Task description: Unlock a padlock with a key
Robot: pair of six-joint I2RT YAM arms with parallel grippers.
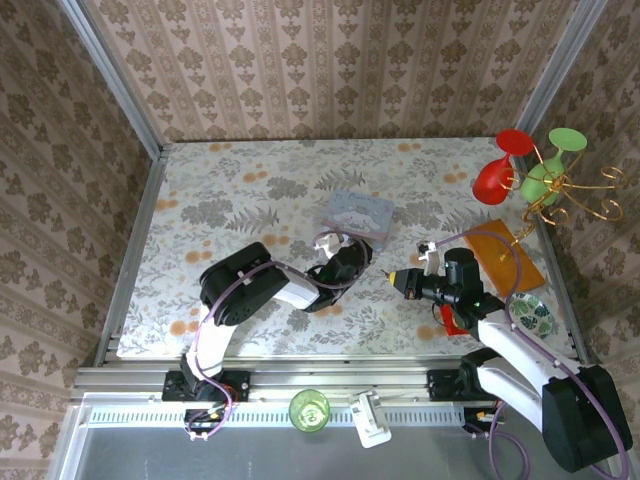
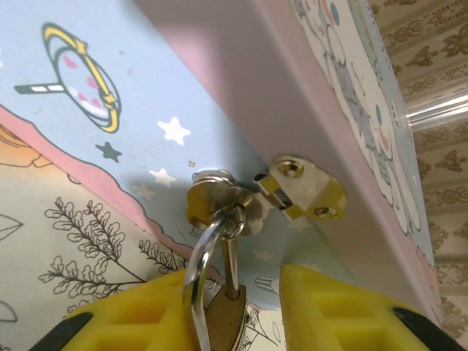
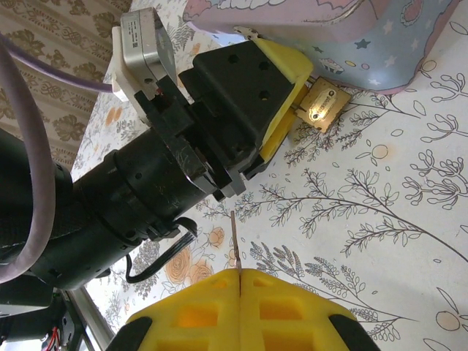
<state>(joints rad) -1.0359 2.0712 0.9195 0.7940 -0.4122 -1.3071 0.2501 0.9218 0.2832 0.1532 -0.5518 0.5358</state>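
The small brass padlock hangs by its silvery shackle from the hasp of the pale blue picture tin. My left gripper straddles it, open. The left finger touches the shackle. The right finger stands a small gap off the body. In the right wrist view the padlock shows just past the left gripper's yellow finger, under the tin. My right gripper is shut on the key, whose thin blade points toward the left gripper. From above, the two grippers are close together.
Red and green goblets on a gold wire stand are at the far right, with an orange sheet and a patterned plate nearer. A green cup and a white object sit on the near rail.
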